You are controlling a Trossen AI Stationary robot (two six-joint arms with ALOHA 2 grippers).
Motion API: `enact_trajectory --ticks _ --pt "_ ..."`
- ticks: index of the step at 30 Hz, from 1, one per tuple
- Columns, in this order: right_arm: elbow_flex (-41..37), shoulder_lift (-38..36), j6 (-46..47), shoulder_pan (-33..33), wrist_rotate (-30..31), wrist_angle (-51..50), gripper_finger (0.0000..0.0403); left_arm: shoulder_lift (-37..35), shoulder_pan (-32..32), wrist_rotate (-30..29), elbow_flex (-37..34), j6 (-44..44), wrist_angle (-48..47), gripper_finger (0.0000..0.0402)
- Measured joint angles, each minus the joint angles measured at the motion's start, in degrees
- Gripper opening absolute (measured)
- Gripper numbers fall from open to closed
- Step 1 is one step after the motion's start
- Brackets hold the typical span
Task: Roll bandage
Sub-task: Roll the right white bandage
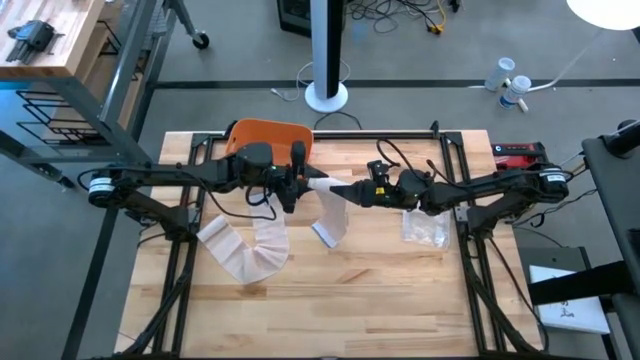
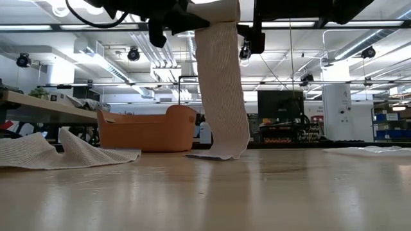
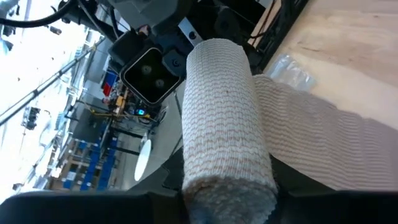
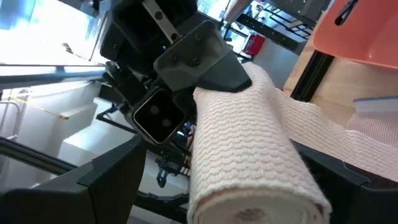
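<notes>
Here the left pincer [image 1: 300, 183] clamps the bandage roll at one end and the right pincer [image 1: 350, 192] is open around the other, high above the surface [image 1: 400, 300]. Probably this lets the loose tail [image 2: 223, 96] hang free, its end touching the wood, for winding.

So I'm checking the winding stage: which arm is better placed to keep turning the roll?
Hard to separate. Both grippers, left and right, meet at the bandage roll above the table, one at each end. The loose tail hangs between the two grippers, so neither looks clearly freer to turn it.
</notes>
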Motion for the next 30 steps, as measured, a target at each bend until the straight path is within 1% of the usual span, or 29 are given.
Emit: enact_trajectory --ticks 5,11,17,20,23,30 --pt "0.0 0.0 -0.1 0.0 0.0 0.0 0.0343 0.6 0.0 0.0 0.0 1.1 0.9 0.0105" --pt "0.0 0.0 0.1 0.0 0.1 -0.7 0.0343 2.5 0.0 0.0 0.0 2.4 3.5 0.0097" --pt "0.0 0.1 0.0 0.0 1.1 -0.4 0.0343 2.6 0.0 -0.5 0.0 4.1 3.4 0.0106" --pt "0.0 0.1 0.1 0.0 1.0 -0.4 0.0340 2.5 0.0 -0.4 -0.1 4.9 3.4 0.0100" --pt "0.0 0.1 0.1 0.4 1.0 -0.9 0.0318 2.5 0.0 -0.3 -0.3 5.2 2.7 0.0094" --pt "-0.1 0.1 -0.6 0.7 1.1 -0.9 0.0240 2.0 -0.1 0.0 -0.4 5.3 2.5 0.0105"
